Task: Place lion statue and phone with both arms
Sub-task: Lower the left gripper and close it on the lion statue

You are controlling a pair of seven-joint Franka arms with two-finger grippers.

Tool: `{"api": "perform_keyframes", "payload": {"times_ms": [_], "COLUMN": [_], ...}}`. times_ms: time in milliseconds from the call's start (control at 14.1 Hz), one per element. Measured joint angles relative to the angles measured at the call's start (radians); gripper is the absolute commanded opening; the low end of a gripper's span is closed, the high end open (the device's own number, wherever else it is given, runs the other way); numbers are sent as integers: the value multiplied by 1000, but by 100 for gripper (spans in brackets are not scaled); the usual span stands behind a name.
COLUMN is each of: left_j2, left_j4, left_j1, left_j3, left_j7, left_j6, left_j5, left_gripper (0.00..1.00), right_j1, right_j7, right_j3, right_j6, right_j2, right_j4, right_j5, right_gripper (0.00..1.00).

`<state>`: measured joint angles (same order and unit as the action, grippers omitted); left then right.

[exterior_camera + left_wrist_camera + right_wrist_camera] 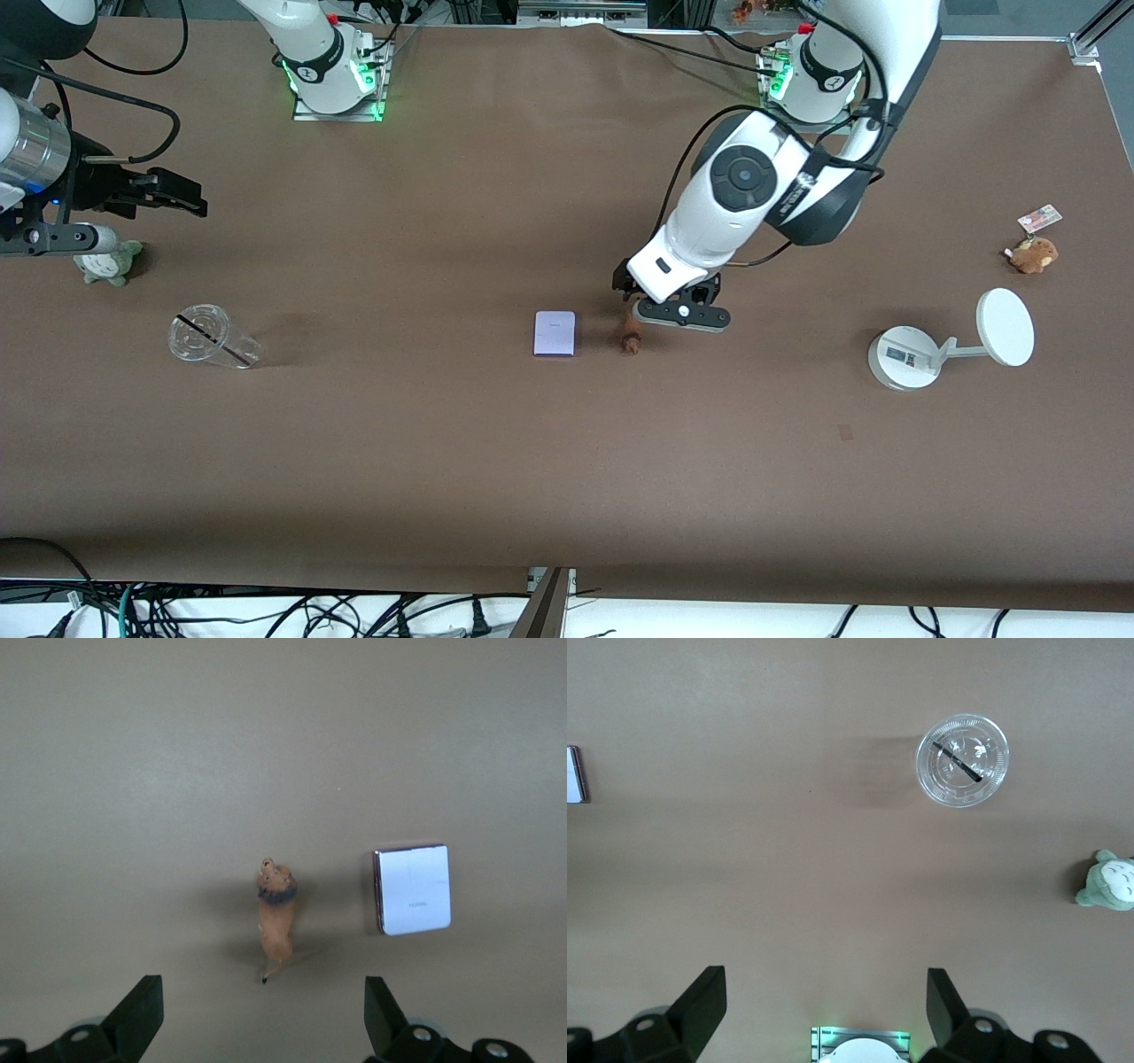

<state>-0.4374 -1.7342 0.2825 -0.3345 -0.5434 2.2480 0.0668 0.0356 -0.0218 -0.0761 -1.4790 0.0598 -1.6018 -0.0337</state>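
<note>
Approach stage, by appearance: left gripper [675, 312] well above the table just beside the lion statue [631, 336], jaws spread, nothing held. Lion statue lies mid-table; phone [555, 333] flat just beside it, toward the right arm's end. Next move likely calls for centring over the figurine, then closing. Right gripper [168, 195] waits, open, empty, above the grey-green plush [108, 260]. Surface: brown table cover [443, 461]; cables [266, 611] along the near edge.

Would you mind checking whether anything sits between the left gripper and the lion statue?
Nothing visible does. The left gripper hangs open well above the lion statue, with only bare table under its fingers. The phone lies beside the statue, toward the right arm's end, apart from it.
</note>
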Motion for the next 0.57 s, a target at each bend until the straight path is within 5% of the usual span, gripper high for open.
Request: {"api": "perform_keyframes", "payload": {"times_ms": [356, 569], "left_j2": [-164, -236], "left_j4": [-72, -74], "left_j1": [22, 33], "left_j3": [2, 2], "left_j7": [-106, -223], "left_j6": [302, 370], "left_j5": [251, 349], "left_gripper": [100, 100], "right_j1": [0, 0], "right_j7": [0, 0], "right_j3": [0, 0], "right_j6": [1, 1], "right_j2": [0, 0], "right_j4": [0, 0], "right_j5": [0, 0], "right_gripper": [100, 100]}}
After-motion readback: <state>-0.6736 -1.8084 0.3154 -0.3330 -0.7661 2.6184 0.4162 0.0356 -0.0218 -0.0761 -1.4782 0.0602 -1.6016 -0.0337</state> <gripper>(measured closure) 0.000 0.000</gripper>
